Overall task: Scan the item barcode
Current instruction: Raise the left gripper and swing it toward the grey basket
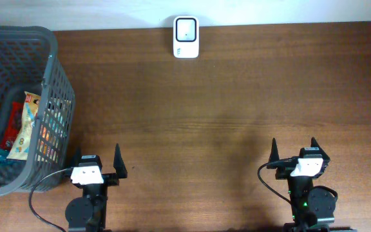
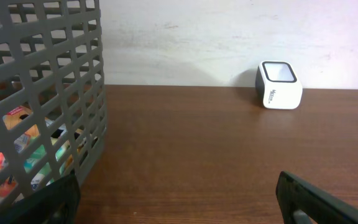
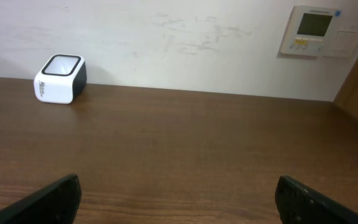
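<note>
Nearest the lens in each wrist view: dark fingertips (image 2: 48,202) poking in at the two bottom corners, cropped by the frame edge, bare wood between them. Seen from overhead, left gripper (image 1: 98,158) low at the lower left of the frame, pointing up the frame, jaws spread wide and clasping nothing. Same pose for the right gripper (image 1: 294,151) at the lower right: level above the brown table (image 1: 211,109), spread fully, empty. Arm bases cut off by the bottom edge, with black cables (image 1: 42,188) looping beside them.

Grey plastic basket (image 1: 51,77) against the left edge of the overhead frame, partly out of shot, just beside the left gripper. Inside it, snack packets (image 1: 29,121) in a jumble: yellow-orange one clearest, something blue at the lower left, something red underneath. Print too small to read, barcode not discernible, much of the pile masked by the lattice wall.

White-and-black barcode scanner (image 1: 186,37) at top centre, on the table's far edge by the pale wall (image 3: 166,43), well apart from both grippers. Upper right in the left wrist view, upper left in the right wrist view. Lettering on its side illegible.

Control panel (image 3: 319,30) on the wall, upper right of the right wrist view, display unreadable.
</note>
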`<control>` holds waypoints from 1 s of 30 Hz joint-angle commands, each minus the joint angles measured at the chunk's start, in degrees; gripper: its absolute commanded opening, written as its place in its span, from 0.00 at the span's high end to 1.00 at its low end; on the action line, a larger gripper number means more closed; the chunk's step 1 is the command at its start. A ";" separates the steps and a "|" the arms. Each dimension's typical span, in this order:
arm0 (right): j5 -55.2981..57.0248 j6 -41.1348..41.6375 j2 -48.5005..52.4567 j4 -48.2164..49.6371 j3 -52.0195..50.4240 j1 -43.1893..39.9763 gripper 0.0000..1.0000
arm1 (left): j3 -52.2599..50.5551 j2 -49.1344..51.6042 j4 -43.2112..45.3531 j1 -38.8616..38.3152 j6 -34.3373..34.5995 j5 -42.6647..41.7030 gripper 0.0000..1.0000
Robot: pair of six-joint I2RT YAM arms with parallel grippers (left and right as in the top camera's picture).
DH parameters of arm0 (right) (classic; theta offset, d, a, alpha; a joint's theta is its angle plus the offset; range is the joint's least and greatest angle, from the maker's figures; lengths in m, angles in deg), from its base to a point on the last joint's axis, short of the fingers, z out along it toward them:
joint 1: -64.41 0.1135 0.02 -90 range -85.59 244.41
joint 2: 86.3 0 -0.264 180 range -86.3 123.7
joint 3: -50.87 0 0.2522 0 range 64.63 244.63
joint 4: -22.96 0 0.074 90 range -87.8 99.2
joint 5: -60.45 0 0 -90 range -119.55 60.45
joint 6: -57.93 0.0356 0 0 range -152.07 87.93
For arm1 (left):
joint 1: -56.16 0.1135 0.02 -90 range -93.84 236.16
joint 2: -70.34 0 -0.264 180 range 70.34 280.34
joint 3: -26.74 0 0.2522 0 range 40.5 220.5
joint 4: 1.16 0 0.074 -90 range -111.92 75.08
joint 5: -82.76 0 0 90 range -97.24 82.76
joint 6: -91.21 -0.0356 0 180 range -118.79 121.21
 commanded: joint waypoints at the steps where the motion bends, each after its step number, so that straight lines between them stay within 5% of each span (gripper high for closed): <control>1: 1.31 0.02 -0.22 -0.13 -0.42 0.33 0.02 | -0.33 -0.39 -0.04 0.33 -0.90 -0.83 0.01; 24: 1.31 0.02 -0.22 -0.13 -0.42 0.33 0.02 | -0.33 -0.39 -0.04 0.33 -0.90 -0.83 0.01; 26: 1.31 0.02 -0.22 -0.13 -0.42 0.33 0.02 | -0.33 -0.39 1.36 0.37 -6.10 7.04 0.01; 30: 1.31 0.02 -0.22 -0.13 -0.42 0.33 0.02 | -0.33 -0.39 11.43 0.24 -4.52 -6.97 0.01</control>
